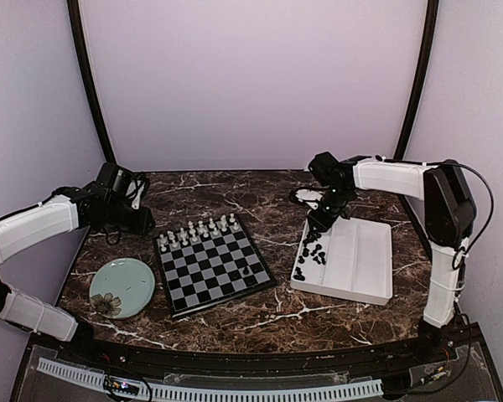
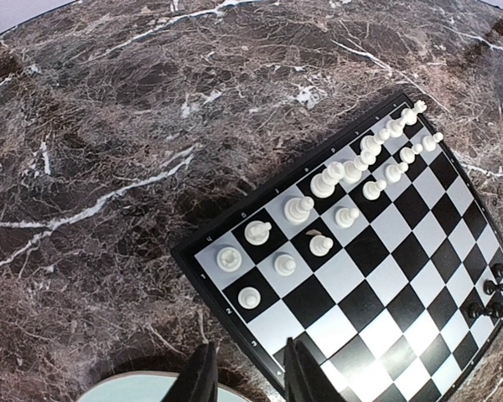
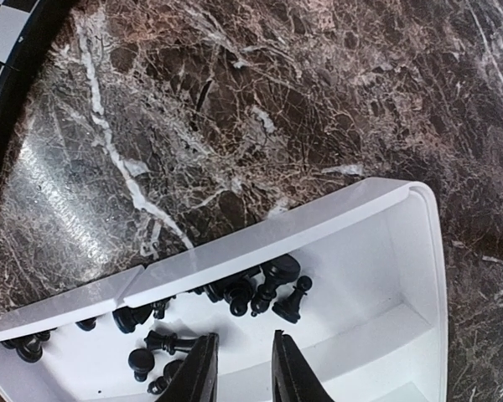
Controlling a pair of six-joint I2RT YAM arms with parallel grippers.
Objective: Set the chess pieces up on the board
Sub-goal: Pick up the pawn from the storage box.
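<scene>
The board (image 1: 205, 272) lies at table centre. White chess pieces (image 1: 199, 231) stand in two rows along its far edge, also visible in the left wrist view (image 2: 334, 177). A few black pieces (image 1: 246, 271) stand near its right corner (image 2: 493, 290). Several more black pieces (image 3: 268, 289) lie loose in the left compartment of the white tray (image 3: 277, 230). My right gripper (image 3: 241, 347) hangs open over that compartment with nothing between its fingers. My left gripper (image 2: 247, 360) stands open and holds nothing, above the board's left edge (image 2: 235, 314).
A round pale-green plate (image 1: 121, 286) sits left of the board, its rim just below the left fingers (image 2: 142, 389). The tray (image 1: 360, 260) lies right of the board on the dark marble table. Black frame poles rise at both back corners.
</scene>
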